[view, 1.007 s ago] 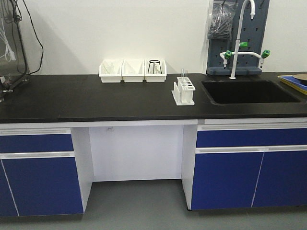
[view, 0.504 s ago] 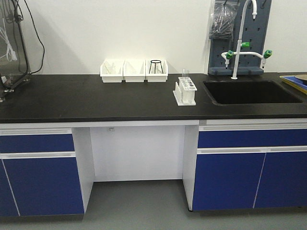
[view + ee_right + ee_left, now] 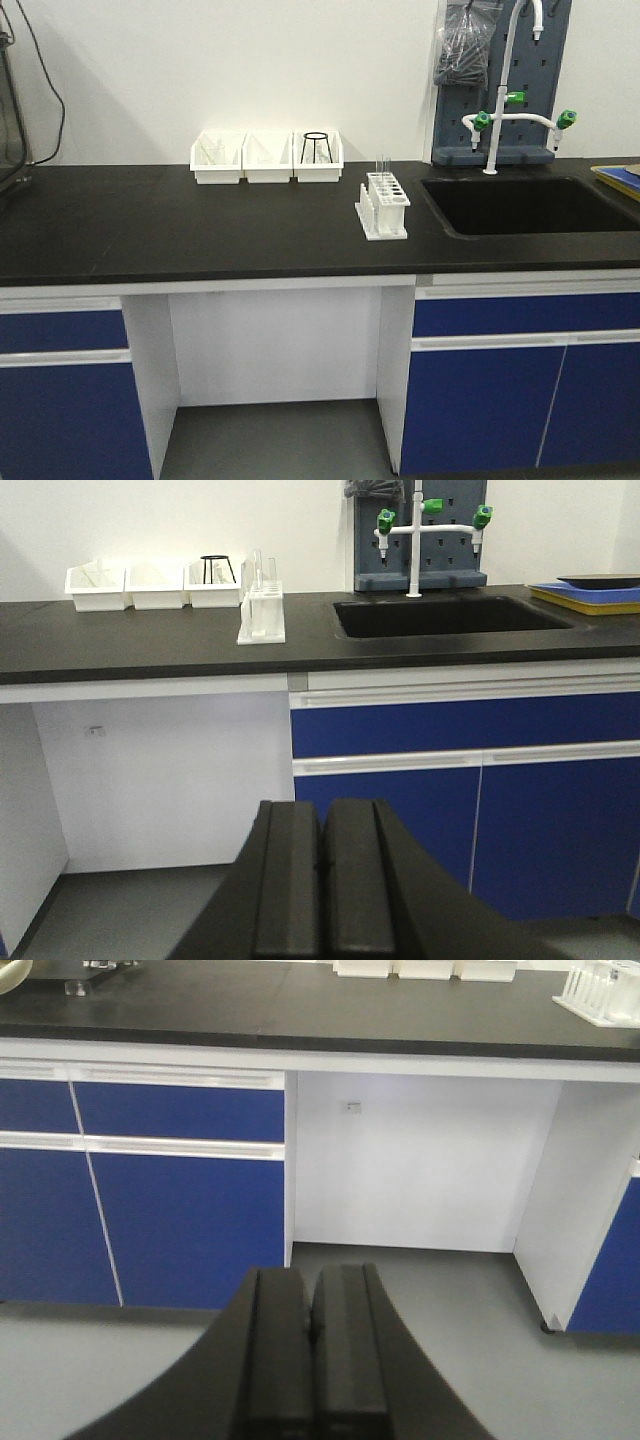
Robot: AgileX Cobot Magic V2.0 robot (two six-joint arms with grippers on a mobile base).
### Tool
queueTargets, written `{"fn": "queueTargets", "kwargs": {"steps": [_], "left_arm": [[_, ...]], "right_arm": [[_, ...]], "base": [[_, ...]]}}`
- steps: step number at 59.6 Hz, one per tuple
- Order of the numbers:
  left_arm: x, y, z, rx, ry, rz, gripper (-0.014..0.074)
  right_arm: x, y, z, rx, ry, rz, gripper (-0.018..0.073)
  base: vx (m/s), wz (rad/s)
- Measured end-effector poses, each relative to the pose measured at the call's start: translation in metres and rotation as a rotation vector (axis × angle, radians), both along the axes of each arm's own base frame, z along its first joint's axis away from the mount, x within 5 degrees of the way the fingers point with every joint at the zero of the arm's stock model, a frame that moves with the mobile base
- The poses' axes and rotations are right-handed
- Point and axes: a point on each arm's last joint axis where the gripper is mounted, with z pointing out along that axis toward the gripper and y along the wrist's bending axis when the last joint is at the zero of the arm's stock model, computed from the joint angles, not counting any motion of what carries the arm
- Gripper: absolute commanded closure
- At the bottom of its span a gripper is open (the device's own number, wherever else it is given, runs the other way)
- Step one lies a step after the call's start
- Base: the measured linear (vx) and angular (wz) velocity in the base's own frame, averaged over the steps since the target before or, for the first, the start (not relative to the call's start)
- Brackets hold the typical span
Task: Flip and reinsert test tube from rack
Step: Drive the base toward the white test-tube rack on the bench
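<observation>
The white rack (image 3: pixel 383 208) stands on the black bench (image 3: pixel 150 225), just left of the sink (image 3: pixel 530 205) and in front of the three white bins (image 3: pixel 267 157). The clear test tube (image 3: pixel 383 165) stands upright in a hole at the back of the rack, its rim above the top plate. The left gripper (image 3: pixel 311 1288) and the right gripper (image 3: pixel 323 818) are both pressed closed with nothing between their fingers. Both hang low before the cabinet fronts, well apart from the rack.
</observation>
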Motion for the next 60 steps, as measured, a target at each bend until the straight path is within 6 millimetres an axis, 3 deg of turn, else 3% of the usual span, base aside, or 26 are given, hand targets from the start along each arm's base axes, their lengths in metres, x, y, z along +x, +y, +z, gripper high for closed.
{"fn": "queueTargets", "kwargs": {"steps": [60], "left_arm": [[0.0000,0.0000,0.0000,0.000,0.000,0.000,0.0603]], "right_arm": [[0.0000,0.0000,0.0000,0.000,0.000,0.000,0.0568]], "base": [[0.50,0.05]]}}
